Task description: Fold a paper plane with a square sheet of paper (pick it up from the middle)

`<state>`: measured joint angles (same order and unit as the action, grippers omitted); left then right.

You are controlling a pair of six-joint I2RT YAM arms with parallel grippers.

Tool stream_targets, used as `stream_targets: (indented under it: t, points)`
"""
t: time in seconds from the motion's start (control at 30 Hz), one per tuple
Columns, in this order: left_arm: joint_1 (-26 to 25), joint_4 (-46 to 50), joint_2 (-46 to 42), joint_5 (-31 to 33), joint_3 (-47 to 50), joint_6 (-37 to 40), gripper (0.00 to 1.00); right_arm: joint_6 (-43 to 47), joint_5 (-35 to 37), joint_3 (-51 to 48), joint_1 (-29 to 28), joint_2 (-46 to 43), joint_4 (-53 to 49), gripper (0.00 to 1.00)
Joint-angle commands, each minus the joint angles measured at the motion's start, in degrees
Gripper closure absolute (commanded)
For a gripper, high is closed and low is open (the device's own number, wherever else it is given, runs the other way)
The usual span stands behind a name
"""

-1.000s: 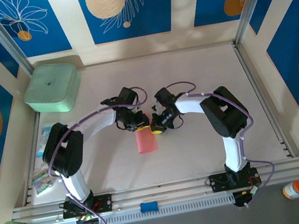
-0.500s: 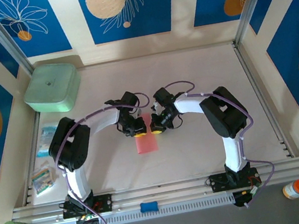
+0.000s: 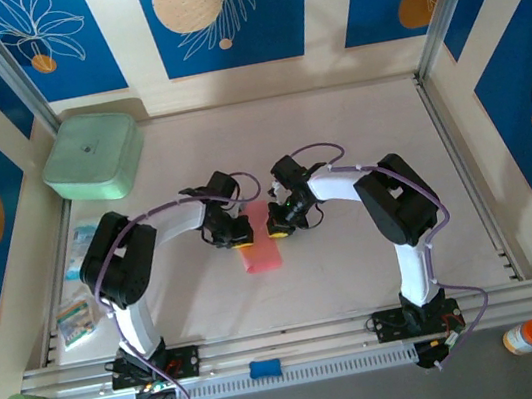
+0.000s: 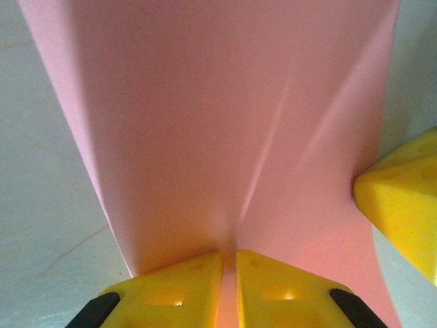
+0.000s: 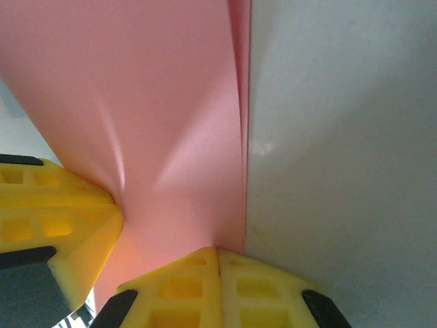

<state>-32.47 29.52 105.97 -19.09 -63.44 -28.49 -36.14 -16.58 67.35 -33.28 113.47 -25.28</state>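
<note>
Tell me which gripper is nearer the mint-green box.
Left. The left gripper is part open over the pink paper right of the box; the right gripper pinches the paper's farther side.

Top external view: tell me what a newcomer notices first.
The pink sheet of paper lies in the middle of the table. The yellow right fingers pinch it; the left fingers are part open at its left side. A mint-green box sits at the far left.
</note>
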Motion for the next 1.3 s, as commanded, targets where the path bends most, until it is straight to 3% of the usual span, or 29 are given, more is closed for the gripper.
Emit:
stream_targets:
  t: [0.0, 0.27, 0.4, 0.57, 0.83, 1.0, 1.27]
  points:
    - [2.44, 1.80, -1.71, 2.93, 3.23, 3.10, 0.83, 1.14, 17.67, -4.51, 0.13, 7.82, -8.56, 1.00]
    - [5.61, 1.02, -8.02, -0.60, 4.69, 3.58, 0.80, 1.66, 17.67, -4.13, -0.31, 7.73, -8.38, 1.00]
    - [4.95, -5.63, -10.02, -6.85, 6.63, -2.65, 0.81, 1.35, 17.15, -3.76, -0.65, 7.74, -8.32, 1.00]
    - [2.37, -13.45, -9.64, -9.99, 9.44, -9.41, 0.81, 1.07, 16.92, -3.88, -0.82, 7.91, -8.26, 1.00]
    - [0.44, -10.36, -6.31, -6.97, 10.79, -7.64, 0.82, 1.00, 16.58, -3.63, -0.83, 8.37, -8.30, 1.00]
    - [1.55, -5.33, -6.09, -3.84, 13.62, -1.52, 0.82, 1.15, 16.60, -3.50, -0.75, 8.62, -8.43, 1.00]
    - [4.45, 3.26, -13.21, 1.03, 15.49, 3.52, 0.82, 1.16, 16.97, -3.90, -0.56, 8.61, -8.15, 1.00]
